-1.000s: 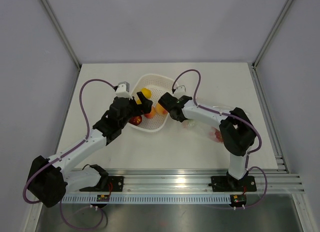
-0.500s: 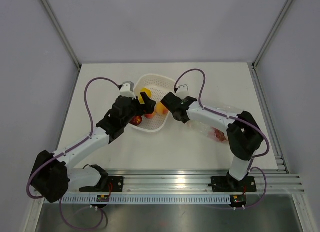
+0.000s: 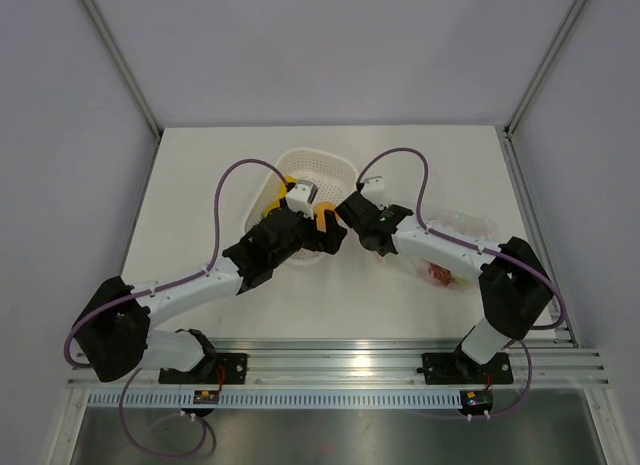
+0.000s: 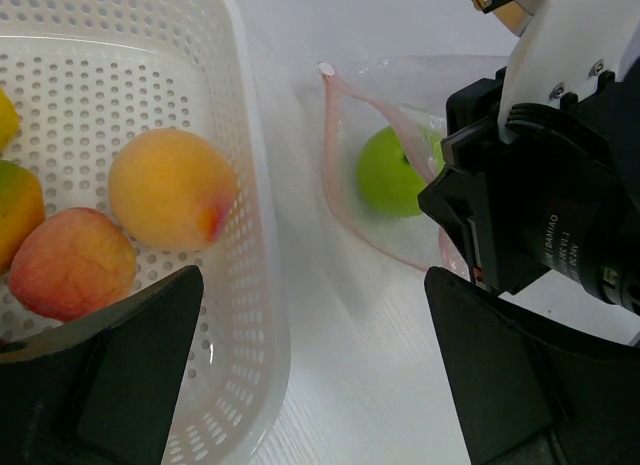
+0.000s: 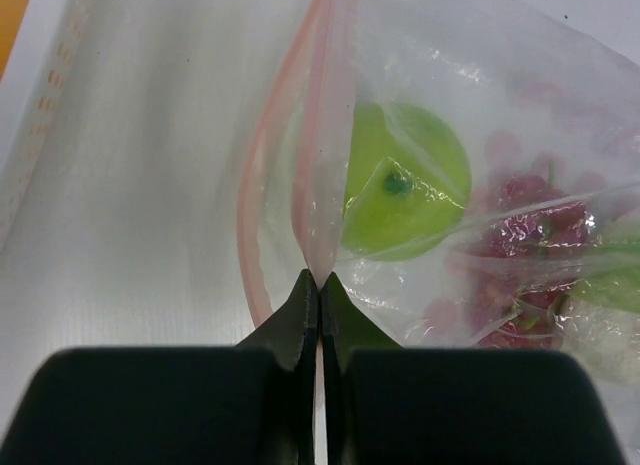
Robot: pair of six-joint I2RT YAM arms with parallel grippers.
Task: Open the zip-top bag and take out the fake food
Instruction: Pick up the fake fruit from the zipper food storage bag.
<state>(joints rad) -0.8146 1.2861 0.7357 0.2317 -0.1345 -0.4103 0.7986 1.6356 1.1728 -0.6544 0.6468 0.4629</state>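
Observation:
The zip-top bag [image 5: 480, 95] lies on the table right of the basket, its pinkish zip strip [image 5: 262, 155] parted into a loop. My right gripper [image 5: 319, 280] is shut on one lip of that strip. Inside the bag, fake food shows through the plastic: a green apple [image 5: 405, 180] and a dark red piece [image 5: 530, 210]. My left gripper [image 4: 312, 285] hangs open and holds nothing, above the table between the basket's right wall and the bag's mouth [image 4: 335, 175]. From above, the bag [image 3: 455, 247] stretches under the right arm, and my left gripper [image 3: 325, 228] nearly meets the right gripper [image 3: 358, 217].
The white perforated basket [image 4: 245, 185] holds several fake fruits, among them an orange one [image 4: 170, 190] and a reddish one [image 4: 70, 265]. The right gripper's black body [image 4: 540, 195] crowds the left gripper's right side. Grey walls enclose the table.
My right gripper has closed onto the bag's zip lip. The left arm has swung right, from over the basket to the gap beside the bag's mouth.

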